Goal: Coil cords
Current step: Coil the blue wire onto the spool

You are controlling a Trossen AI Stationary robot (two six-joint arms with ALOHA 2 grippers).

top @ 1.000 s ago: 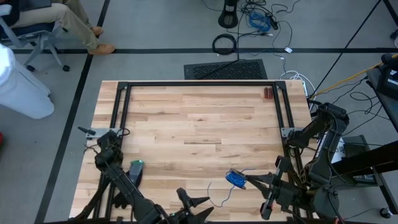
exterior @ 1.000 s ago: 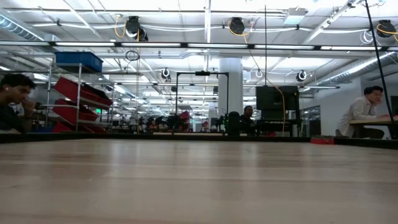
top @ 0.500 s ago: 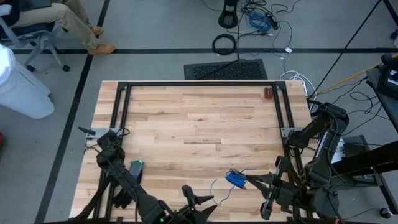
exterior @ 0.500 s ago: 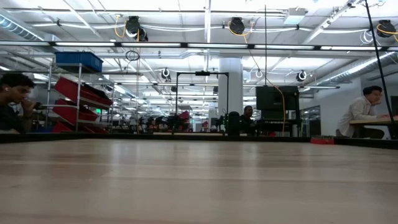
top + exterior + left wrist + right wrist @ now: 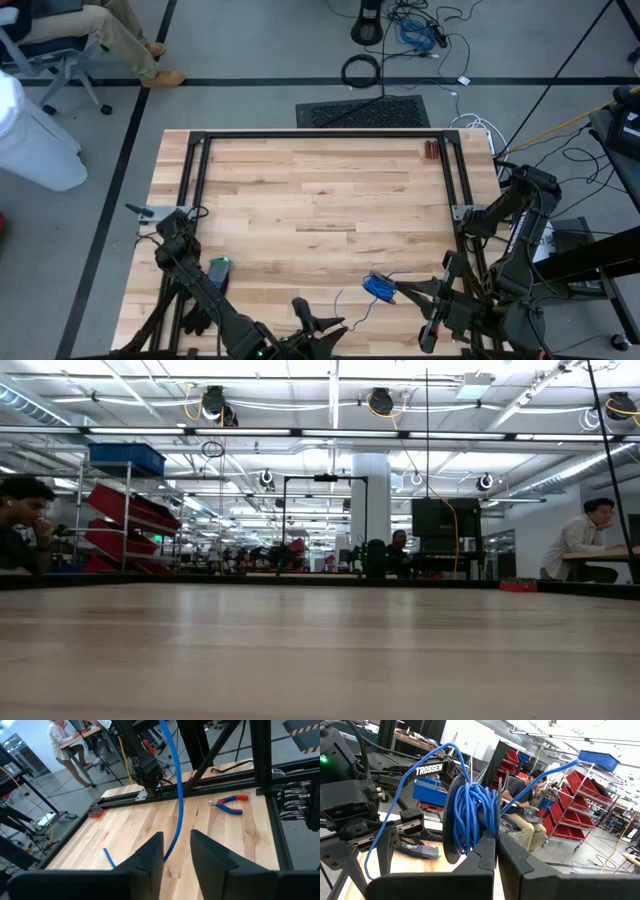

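- The cord (image 5: 379,288), a thin blue wire, sits wound in a small bundle near the tabletop's (image 5: 320,190) 5 o'clock edge in the high view.
- The right gripper (image 5: 400,291) is at the bundle's 3 o'clock side, its jaws clenched on the rim of the coil's spool.
- In the right wrist view the coil (image 5: 472,822) is looped several times on a spool, whose rim is pinched between the two dark fingers (image 5: 485,862).
- A loose tail runs from the bundle toward 8 o'clock, across the wood to the left gripper (image 5: 335,322).
- The left gripper is at the tabletop's 6 o'clock edge, well left of the bundle.
- In the left wrist view the blue tail (image 5: 176,805) passes through the narrow gap between that gripper's fingers (image 5: 150,855); the jaws are partly closed around it, and I can't be sure they actually pinch it.
- The free end of the wire (image 5: 108,856) shows just beside the left finger in that view.
- Red-handled pliers (image 5: 229,804) lie on the wood near the black frame (image 5: 215,775).
- A small dark red object (image 5: 431,150) rests near the 1 o'clock corner.
- The low view shows only bare wood and the room beyond, with a person (image 5: 20,525) seated at 9 o'clock.
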